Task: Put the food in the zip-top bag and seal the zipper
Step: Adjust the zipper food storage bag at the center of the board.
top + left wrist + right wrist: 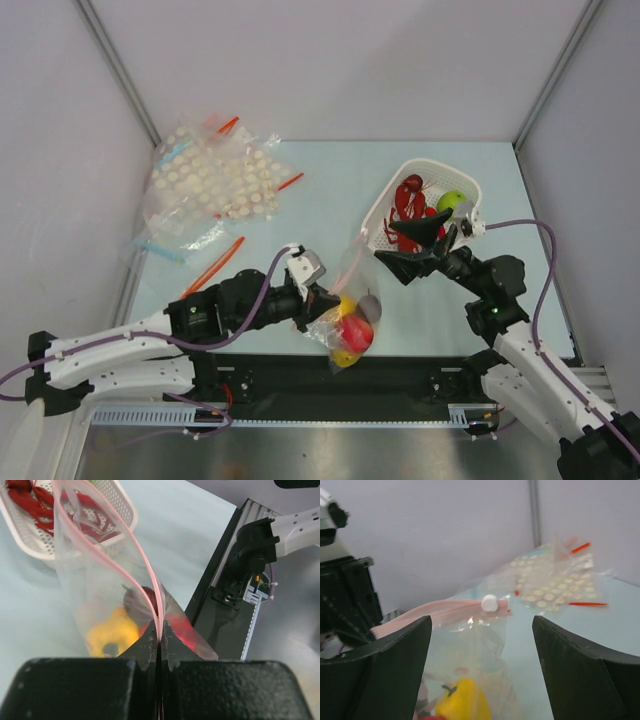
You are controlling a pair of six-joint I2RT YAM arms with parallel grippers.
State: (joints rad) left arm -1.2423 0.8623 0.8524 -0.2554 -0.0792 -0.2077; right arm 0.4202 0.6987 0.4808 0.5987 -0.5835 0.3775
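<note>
The zip-top bag [348, 325] hangs at the table's near edge with a yellow bell pepper [112, 632], a dark purple fruit [136, 600] and a red apple [186, 628] inside. My left gripper [325, 297] is shut on one end of the pinkish-red zipper [150, 575], and the mouth beyond it gapes open. My right gripper [390, 242] is open and empty. It faces the zipper's far end, where a white slider [490, 602] sits, and touches nothing. The red lobster [410, 200] and green apple [452, 203] lie in the white basket [385, 205].
Clear bags printed with white dots [215, 180] are piled at the back left, with loose orange-red strips [215, 262] and a blue-zippered bag [160, 248] beside them. The basket stands right behind my right gripper. Grey walls close in both sides.
</note>
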